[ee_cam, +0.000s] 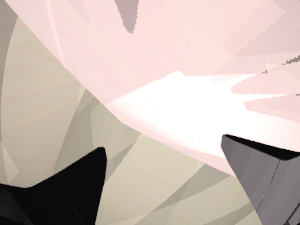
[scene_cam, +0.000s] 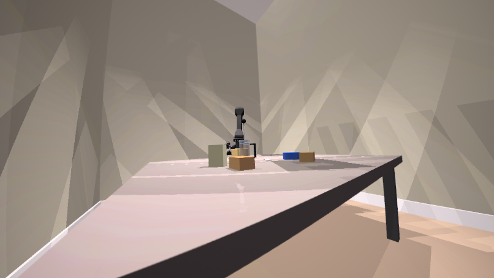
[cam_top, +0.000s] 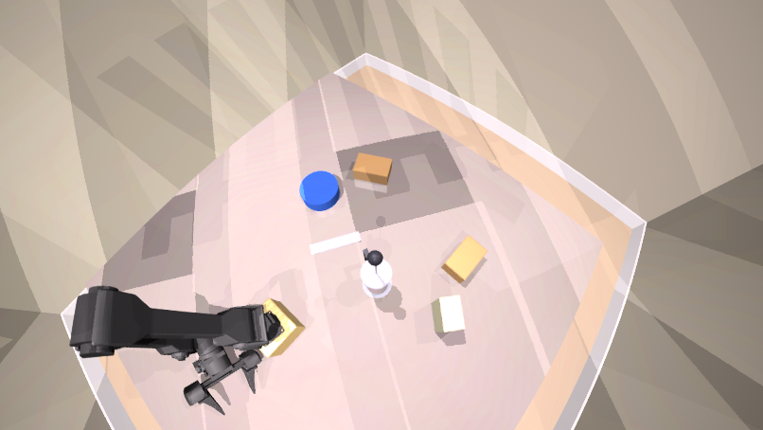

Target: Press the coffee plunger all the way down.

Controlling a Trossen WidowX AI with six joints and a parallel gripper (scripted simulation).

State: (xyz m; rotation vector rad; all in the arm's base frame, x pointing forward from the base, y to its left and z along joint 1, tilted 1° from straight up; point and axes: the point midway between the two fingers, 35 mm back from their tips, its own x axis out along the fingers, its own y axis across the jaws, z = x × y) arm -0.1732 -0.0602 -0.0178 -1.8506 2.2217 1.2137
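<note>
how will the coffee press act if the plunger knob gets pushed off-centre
The coffee press stands tall on a narrow base, so a sideways push would probably tip it. Its knob is small and round, so fingers may slip off. The walls look like clear glass, likely fragile.

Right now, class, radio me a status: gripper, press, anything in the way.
Gripper open, empty, well short of the press. Press upright, knob untouched. Yellow block beside the arm, on the line to the press.
</note>
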